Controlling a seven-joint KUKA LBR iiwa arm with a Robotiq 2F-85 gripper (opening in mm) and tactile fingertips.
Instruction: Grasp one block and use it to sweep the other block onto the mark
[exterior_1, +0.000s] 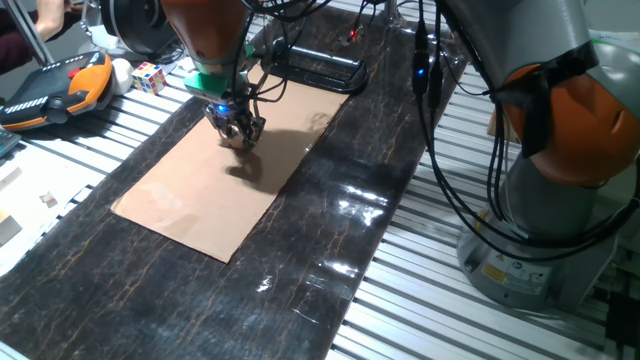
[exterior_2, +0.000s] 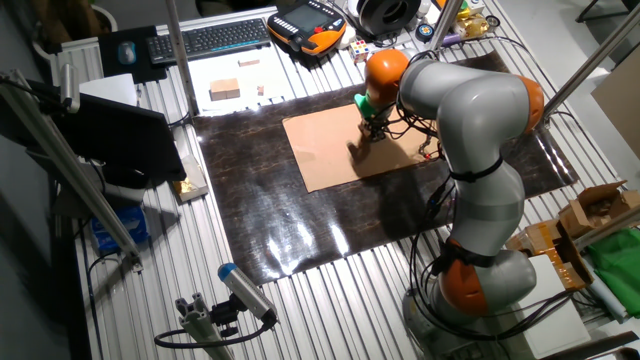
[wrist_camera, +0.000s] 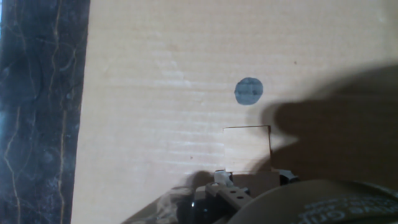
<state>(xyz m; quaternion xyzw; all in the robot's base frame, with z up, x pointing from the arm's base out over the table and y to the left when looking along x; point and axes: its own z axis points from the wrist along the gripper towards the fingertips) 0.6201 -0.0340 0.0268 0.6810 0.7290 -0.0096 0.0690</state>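
In the hand view the mark (wrist_camera: 249, 91) is a small dark round dot on the tan cardboard (wrist_camera: 155, 93). A tan block (wrist_camera: 247, 148) lies flat just below the dot, a short gap away. My gripper (wrist_camera: 252, 178) sits at the bottom edge, right behind that block, and appears shut on a second tan block (wrist_camera: 254, 180), which touches the first. In the fixed views the gripper (exterior_1: 238, 133) (exterior_2: 372, 130) is low over the far part of the cardboard (exterior_1: 200, 200); the blocks and the mark are too small to tell there.
The cardboard lies on a dark mat (exterior_1: 400, 200). A colourful puzzle cube (exterior_1: 149, 77) and an orange teach pendant (exterior_1: 60, 85) lie beyond the mat. A black wire frame (exterior_1: 315, 65) stands at the back. Cables hang near the arm base (exterior_1: 560, 150).
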